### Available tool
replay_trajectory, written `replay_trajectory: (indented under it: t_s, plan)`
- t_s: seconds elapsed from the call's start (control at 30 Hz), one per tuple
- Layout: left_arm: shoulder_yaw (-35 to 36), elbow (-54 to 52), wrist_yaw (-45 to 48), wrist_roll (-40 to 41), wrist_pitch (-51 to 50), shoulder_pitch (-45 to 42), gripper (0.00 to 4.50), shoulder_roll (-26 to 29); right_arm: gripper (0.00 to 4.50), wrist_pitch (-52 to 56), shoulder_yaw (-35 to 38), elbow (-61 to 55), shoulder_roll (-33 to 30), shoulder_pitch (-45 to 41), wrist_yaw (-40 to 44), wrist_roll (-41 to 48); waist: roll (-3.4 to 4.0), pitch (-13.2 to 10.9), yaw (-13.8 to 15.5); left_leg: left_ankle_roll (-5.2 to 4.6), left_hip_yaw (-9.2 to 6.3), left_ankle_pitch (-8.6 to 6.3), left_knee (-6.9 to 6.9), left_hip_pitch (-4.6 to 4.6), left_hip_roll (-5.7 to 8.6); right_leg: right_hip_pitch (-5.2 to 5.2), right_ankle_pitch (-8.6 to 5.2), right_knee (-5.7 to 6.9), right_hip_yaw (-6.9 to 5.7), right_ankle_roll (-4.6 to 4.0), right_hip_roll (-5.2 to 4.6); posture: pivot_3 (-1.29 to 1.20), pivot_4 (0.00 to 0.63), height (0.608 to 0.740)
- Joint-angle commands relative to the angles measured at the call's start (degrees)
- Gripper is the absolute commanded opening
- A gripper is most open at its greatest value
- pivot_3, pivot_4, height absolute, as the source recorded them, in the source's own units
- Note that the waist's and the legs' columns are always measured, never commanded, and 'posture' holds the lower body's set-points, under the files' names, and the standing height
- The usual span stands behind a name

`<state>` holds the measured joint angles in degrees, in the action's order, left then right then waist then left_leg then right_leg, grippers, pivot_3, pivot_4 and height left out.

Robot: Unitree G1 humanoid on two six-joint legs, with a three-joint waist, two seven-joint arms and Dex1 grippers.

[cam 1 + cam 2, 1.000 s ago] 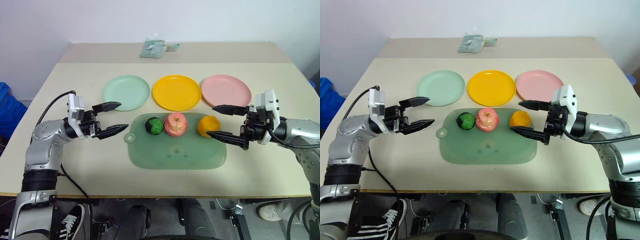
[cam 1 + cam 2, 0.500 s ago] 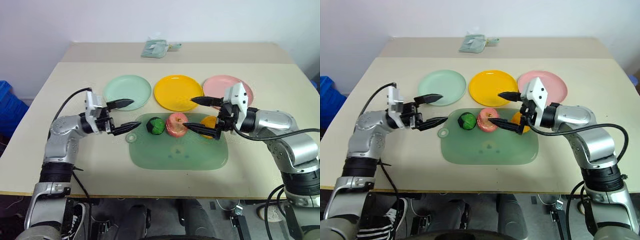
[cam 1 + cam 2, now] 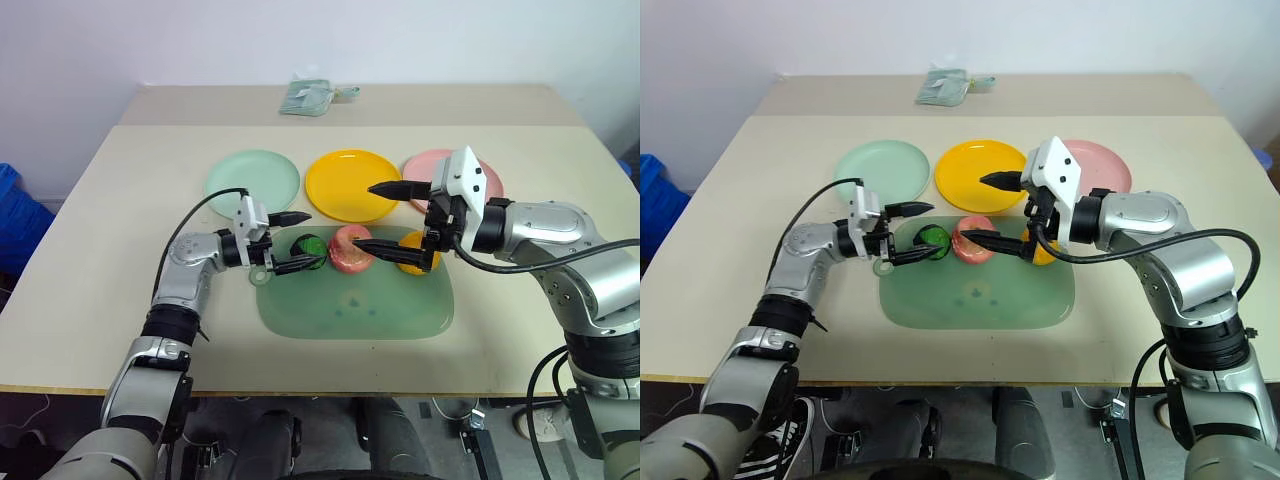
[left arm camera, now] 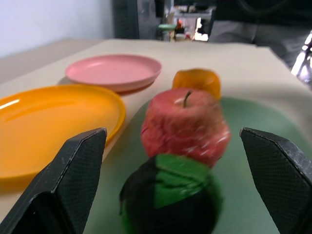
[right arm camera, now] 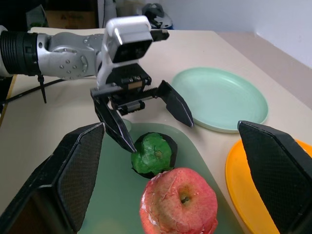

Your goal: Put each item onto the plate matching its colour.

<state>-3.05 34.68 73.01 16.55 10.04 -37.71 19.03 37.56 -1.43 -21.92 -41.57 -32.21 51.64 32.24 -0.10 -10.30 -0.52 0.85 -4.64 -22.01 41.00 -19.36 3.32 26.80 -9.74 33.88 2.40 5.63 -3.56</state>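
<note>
Both arms are brought inward from the table's side edges since a second ago. Spread jaws are shown by the left gripper, which is placed level at the green-and-black ball, one finger on either side, with no grip yet seen. The right gripper is also held wide open above the pink-red apple. The ball, apple and orange are lined up along the far edge of the green cutting board, near the table's middle. Beyond the board, the mint plate, yellow plate and pink plate are set in a row.
</note>
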Motion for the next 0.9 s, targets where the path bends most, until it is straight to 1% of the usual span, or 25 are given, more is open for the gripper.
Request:
replay_trajectory:
  t_s: [0.03,0.3,0.37,0.53,0.63,0.67,0.77,0.9]
  plan:
    - [-0.6,2.9,-0.1,-1.6,3.2,-1.7,4.5,-1.0,4.46,-0.6,1.8,-2.1,-0.3,0.7,-0.8,0.1,0.0,0.0,0.0,0.0,0.0,0.0,0.0,-0.01,0.0,0.0,0.0,0.0,0.0,0.0,0.0,0.0,0.15,0.74]
    - [-1.2,8.6,0.7,-4.2,5.9,-2.5,4.5,-2.0,4.46,-1.3,2.7,-2.3,-1.4,1.6,-1.3,-0.2,0.0,0.0,-0.1,-0.02,0.0,-0.01,0.0,0.01,0.0,0.0,0.0,0.02,0.0,0.0,0.0,0.0,0.15,0.74]
    - [-1.1,9.5,0.9,-4.4,6.6,-2.4,4.5,-2.1,4.46,-1.5,2.6,-2.3,-1.5,1.7,-1.4,-0.4,0.0,0.0,0.0,-0.26,0.0,-0.14,0.0,0.01,0.0,0.0,0.0,0.03,0.0,0.0,0.01,0.0,0.15,0.74]
    - [-0.9,11.1,1.1,-4.9,7.5,-2.2,4.5,-2.2,4.46,-1.6,2.6,-2.3,-1.5,1.4,-1.7,-0.7,0.0,0.0,0.0,-0.27,0.0,-0.15,0.01,0.01,0.0,0.01,0.0,0.02,0.0,0.0,0.0,0.0,0.15,0.74]
    - [-0.6,11.7,-0.3,-5.4,8.7,-2.4,3.69,-2.3,4.5,-1.8,2.7,-2.2,-1.6,1.3,-1.9,-0.9,0.0,0.0,0.0,-0.28,0.0,-0.15,0.01,0.01,0.0,0.0,0.0,0.02,0.0,0.0,0.0,0.0,0.15,0.74]
    - [-0.6,11.8,-0.8,-5.5,9.3,-2.5,3.31,-2.5,4.5,-1.8,2.6,-2.3,-1.6,1.2,-1.9,-0.9,0.0,0.0,0.0,-0.27,0.0,-0.15,0.01,0.01,0.0,0.0,0.0,0.02,0.0,0.0,0.0,0.0,0.15,0.74]
    - [-0.5,12.0,-1.4,-5.7,10.3,-2.7,3.31,-2.8,4.5,-1.9,2.5,-2.1,-1.6,1.0,-1.9,-1.0,0.0,0.0,0.0,-0.27,0.0,-0.15,0.01,0.01,0.0,0.0,0.0,0.02,0.0,0.0,0.0,0.0,0.15,0.74]
    - [0.8,10.5,-1.5,-4.1,8.6,-2.9,3.31,-2.5,4.5,-2.0,2.4,-2.0,-1.6,0.8,-2.0,-1.0,0.0,0.0,0.0,-0.27,0.0,-0.15,0.01,0.01,0.0,0.0,0.0,0.02,0.0,0.0,0.0,0.0,0.15,0.74]
